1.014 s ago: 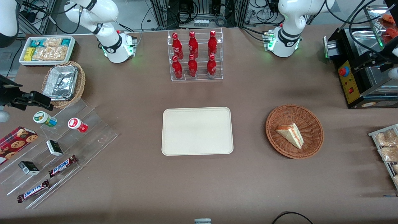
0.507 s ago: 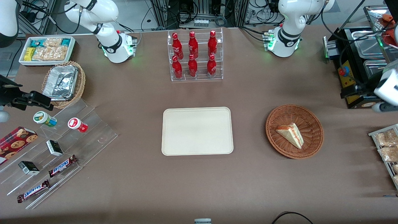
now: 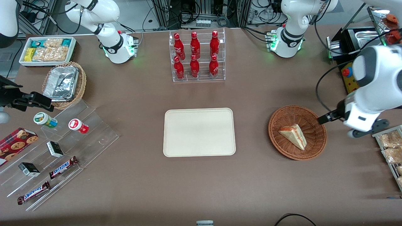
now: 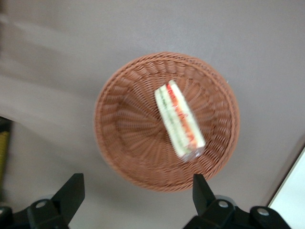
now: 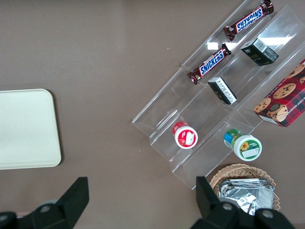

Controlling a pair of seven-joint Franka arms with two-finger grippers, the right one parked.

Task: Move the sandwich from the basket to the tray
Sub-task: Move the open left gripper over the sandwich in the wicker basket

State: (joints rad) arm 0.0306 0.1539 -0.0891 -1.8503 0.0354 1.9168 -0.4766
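Note:
The sandwich (image 3: 293,135) is a pale wedge with a red-orange and green stripe, lying in the round brown wicker basket (image 3: 276,121). The cream-white tray (image 3: 198,131) lies flat at the table's middle, with nothing on it. My left gripper (image 3: 325,119) hangs above the basket's rim on the working arm's side, clear of the sandwich. In the left wrist view the sandwich (image 4: 178,119) lies in the basket (image 4: 124,138), the gripper (image 4: 136,200) is open and empty with its fingers wide apart, and a corner of the tray (image 4: 295,200) shows.
A clear rack of red bottles (image 3: 196,56) stands farther from the front camera than the tray. A black machine (image 3: 355,75) and a wire rack of snack packets (image 3: 389,147) sit at the working arm's end. Acrylic steps with snacks (image 3: 59,150) sit toward the parked arm's end.
My left arm has swung in from the working arm's end of the table and now hangs at the basket's rim. The sandwich, basket and tray have not moved.

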